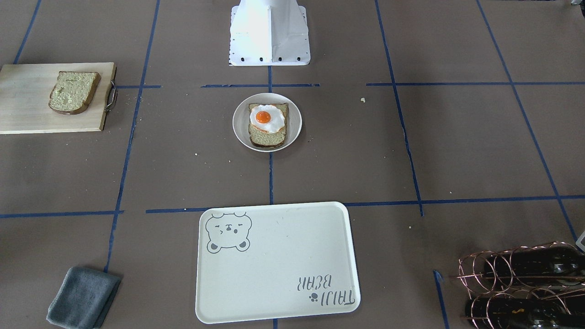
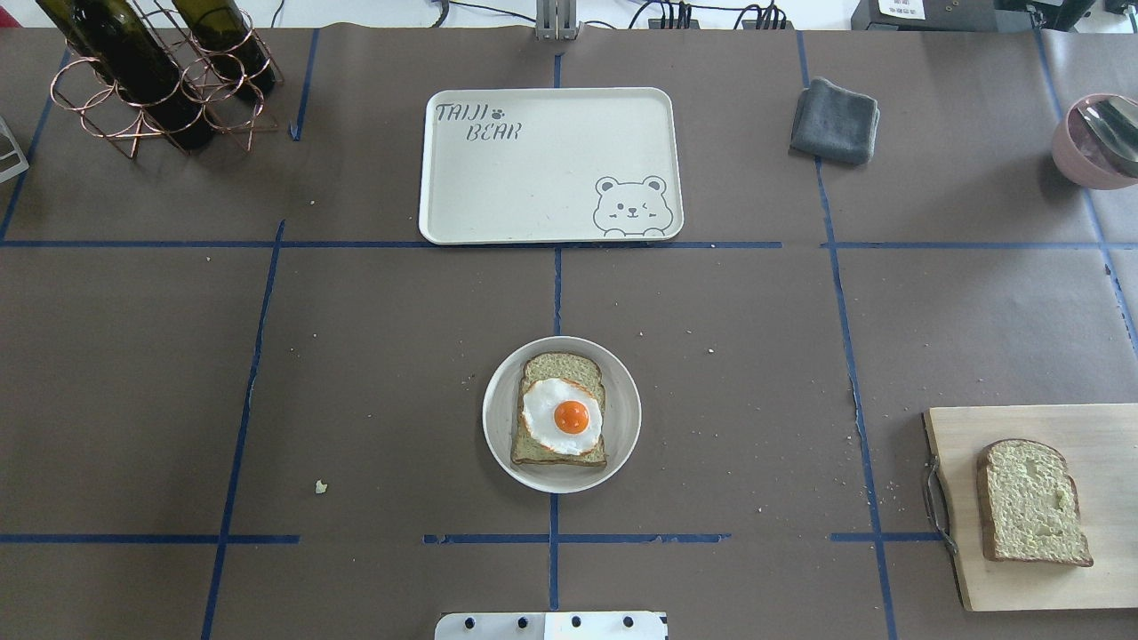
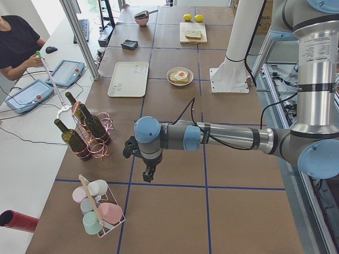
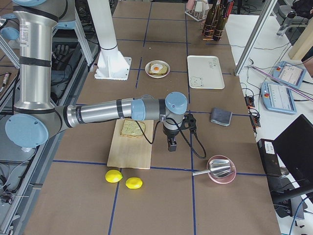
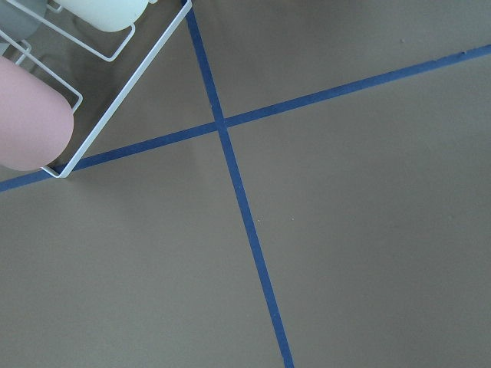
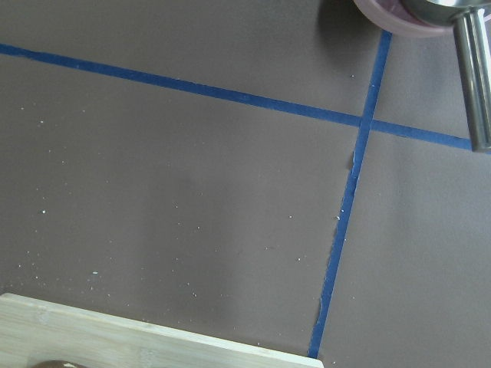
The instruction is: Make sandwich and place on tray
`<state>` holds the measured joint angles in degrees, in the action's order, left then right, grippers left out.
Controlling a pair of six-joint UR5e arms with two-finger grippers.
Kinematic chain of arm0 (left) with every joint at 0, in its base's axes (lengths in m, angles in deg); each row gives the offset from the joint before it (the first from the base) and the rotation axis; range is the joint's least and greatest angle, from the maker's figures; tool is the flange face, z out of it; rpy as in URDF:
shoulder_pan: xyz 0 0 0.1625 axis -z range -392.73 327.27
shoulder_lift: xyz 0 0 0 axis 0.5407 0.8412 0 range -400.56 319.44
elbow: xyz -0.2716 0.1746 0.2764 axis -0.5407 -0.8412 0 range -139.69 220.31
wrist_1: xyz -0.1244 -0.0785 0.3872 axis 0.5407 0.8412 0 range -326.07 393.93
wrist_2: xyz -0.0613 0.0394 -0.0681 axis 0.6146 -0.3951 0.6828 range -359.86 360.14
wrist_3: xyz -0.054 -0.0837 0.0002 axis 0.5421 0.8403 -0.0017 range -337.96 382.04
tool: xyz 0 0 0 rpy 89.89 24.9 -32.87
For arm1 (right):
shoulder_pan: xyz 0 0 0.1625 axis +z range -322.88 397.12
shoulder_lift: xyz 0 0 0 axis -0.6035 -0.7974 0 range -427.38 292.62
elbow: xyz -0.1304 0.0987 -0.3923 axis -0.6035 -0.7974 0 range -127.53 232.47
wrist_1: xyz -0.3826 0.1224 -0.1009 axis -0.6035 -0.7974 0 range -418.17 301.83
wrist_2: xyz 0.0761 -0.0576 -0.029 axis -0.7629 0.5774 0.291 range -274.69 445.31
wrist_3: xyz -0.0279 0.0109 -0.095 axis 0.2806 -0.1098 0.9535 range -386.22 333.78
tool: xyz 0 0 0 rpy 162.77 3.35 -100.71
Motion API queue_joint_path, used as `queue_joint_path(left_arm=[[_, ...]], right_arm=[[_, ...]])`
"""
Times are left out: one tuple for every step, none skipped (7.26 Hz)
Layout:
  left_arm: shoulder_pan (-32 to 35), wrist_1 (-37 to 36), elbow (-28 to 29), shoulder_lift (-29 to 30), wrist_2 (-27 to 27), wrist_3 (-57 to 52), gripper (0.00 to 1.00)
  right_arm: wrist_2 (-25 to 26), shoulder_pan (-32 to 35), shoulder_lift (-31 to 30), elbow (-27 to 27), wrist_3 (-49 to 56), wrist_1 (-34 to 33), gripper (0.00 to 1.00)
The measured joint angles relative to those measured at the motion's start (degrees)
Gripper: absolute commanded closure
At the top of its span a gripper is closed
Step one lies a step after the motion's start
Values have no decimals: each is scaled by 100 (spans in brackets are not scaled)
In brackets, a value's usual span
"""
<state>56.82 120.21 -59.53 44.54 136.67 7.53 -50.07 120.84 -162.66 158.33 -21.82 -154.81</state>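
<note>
While hanging low over the brown-papered, blue-taped tabletop (image 2: 356, 400), left end effector (image 3: 148, 175) and right end effector (image 4: 171, 145): cannot tell whether open or closed. Around: wine-bottle rack (image 2: 147, 93), grey cloth (image 2: 836, 120), wooden board (image 2: 1005, 587) bearing one bread slice (image 2: 1031, 502). On round plate (image 2: 622, 391), well apart from tray (image 2: 551, 160): other slice (image 2: 560, 367) under fried egg (image 2: 560, 418), long axis and rounded top toward tray.

egg (image 2: 563, 416) on slice (image 2: 562, 367) on plate (image 2: 624, 391) | tray (image 2: 551, 169) beyond | board (image 2: 1102, 436) right, maybe nearer
</note>
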Motion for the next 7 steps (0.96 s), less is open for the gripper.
queue_joint_path(left_arm=[[-2,7,36,-8,6,1,0],[-5,20,58,4,14,52,0],[-7,30,65,24,14,243,0],[-10,59,79,63,18,501,0],[-12,120,118,128,20,671,0],[-10,181,138,190,21,739,0],[-9,236,126,217,26,758,0]], right_arm=[[-45,-91,16,13,-1,5,0],[-162,-200,20,75,-17,8,0],[-316,-348,6,206,-151,8,0],[-403,-557,-19,352,-581,25,1],[-387,-822,-94,464,-1211,223,6],[-273,-1089,-361,529,-1757,885,11],[-139,-1357,-792,555,-2300,1869,11]])
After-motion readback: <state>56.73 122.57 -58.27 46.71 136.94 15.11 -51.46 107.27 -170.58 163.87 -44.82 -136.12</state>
